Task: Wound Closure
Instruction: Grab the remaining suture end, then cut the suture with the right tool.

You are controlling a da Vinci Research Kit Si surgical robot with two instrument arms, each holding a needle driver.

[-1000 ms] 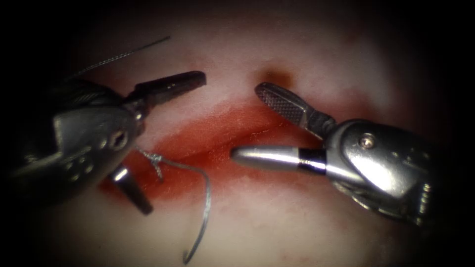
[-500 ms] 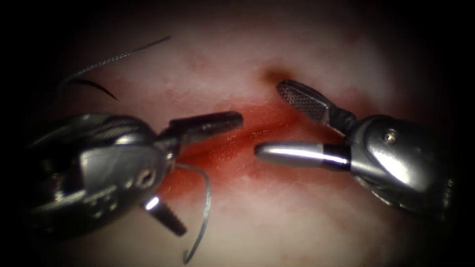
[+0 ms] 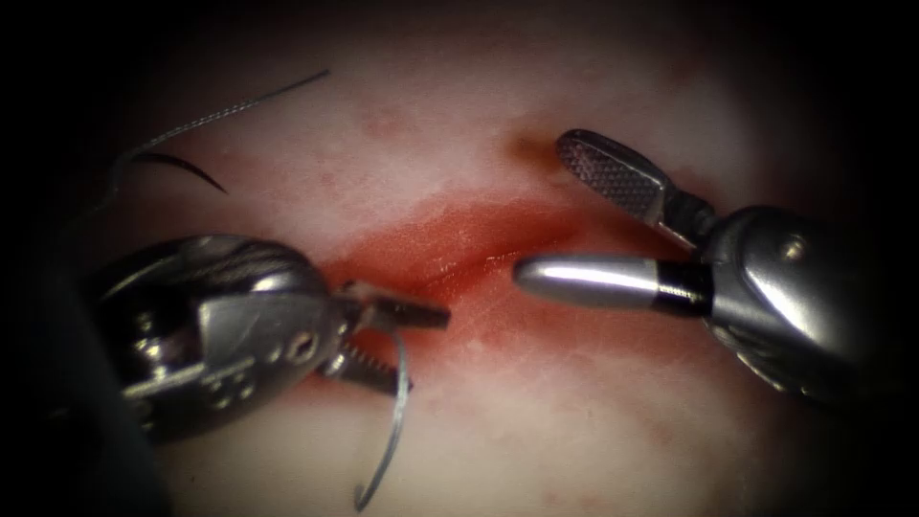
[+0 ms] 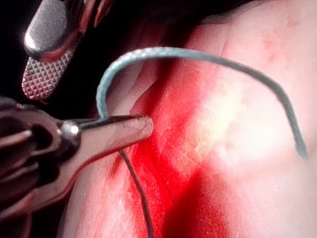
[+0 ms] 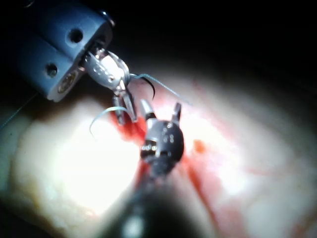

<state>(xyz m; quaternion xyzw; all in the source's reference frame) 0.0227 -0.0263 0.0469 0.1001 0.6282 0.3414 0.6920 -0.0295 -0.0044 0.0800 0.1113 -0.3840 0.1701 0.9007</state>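
Beside the cut (image 3: 459, 263), the left tool (image 3: 402, 340) closes around the thread tail's (image 3: 391, 436) upper curve, needing a square bite; the right tool (image 3: 565, 215) gapes empty.

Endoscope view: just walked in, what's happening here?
Bench suturing on the tissue. The left tool has its jaws around the curved thread tail, not visibly clamped; the tail lies below the cut, end free. The right tool hovers open over the cut, holding nothing. The needle lies with its thread at upper left.
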